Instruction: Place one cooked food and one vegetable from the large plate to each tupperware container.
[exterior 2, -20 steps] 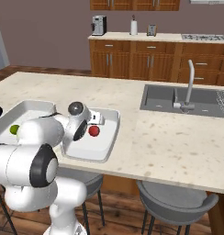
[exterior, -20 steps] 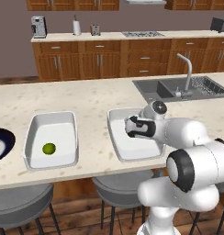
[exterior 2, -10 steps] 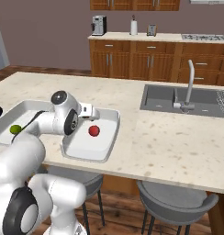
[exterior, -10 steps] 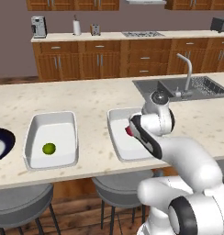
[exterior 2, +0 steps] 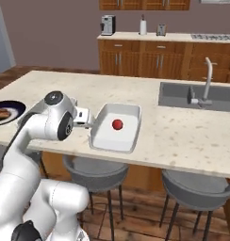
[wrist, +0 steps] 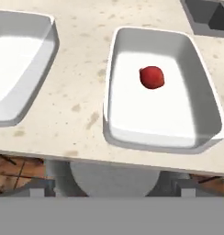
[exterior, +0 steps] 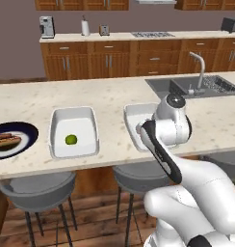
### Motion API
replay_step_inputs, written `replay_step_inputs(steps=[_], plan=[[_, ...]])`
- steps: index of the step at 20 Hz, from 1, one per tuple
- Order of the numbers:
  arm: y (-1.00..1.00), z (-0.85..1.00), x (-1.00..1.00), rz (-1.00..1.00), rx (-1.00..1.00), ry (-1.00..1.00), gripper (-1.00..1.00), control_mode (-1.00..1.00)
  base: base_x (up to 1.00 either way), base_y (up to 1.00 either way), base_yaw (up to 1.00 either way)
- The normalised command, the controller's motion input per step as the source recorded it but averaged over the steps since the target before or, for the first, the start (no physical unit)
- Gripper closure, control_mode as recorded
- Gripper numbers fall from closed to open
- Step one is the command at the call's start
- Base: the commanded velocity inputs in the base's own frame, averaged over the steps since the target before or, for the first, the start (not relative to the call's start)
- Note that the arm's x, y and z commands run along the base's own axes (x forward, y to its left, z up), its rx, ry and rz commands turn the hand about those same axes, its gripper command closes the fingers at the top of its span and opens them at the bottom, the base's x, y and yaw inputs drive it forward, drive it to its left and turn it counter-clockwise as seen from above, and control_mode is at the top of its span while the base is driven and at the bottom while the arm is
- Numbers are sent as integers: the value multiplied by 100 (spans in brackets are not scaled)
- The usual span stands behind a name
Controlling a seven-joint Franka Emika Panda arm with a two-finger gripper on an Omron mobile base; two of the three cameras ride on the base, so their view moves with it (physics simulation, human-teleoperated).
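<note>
Robot arm pauses over kitchen counter, jaws spread wide and empty.
A red vegetable [wrist: 152,77] lies in the right tupperware container [wrist: 127,124], a green one [exterior: 71,140] in the left container [exterior: 57,144]; the large plate [exterior: 28,129] holds sausages [exterior: 6,140] at far left.

We see even, soft rendered light from above; the bench [exterior: 114,96] looks bright, with faint shadows inside the white containers [wrist: 159,92]. Everything stays slightly soft, without glare or edge distortion.
</note>
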Motion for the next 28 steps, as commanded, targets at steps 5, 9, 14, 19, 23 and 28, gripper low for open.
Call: replay_step_inputs(steps=[5, 9, 14, 19, 23, 28], plan=[[0, 0, 0, 0, 0, 0, -100, 100, -27, 100, 0], [0, 0, 0, 0, 0, 0, -100, 100, 6, 100, 3], [0, 0, 0, 0, 0, 0, -100, 100, 38, 2, 0], [0, 0, 0, 0, 0, 0, -100, 100, 38, -18, -14], [0, 0, 0, 0, 0, 0, -100, 100, 61, 39, -13], [0, 0, 0, 0, 0, 0, -100, 100, 59, -45, -4]])
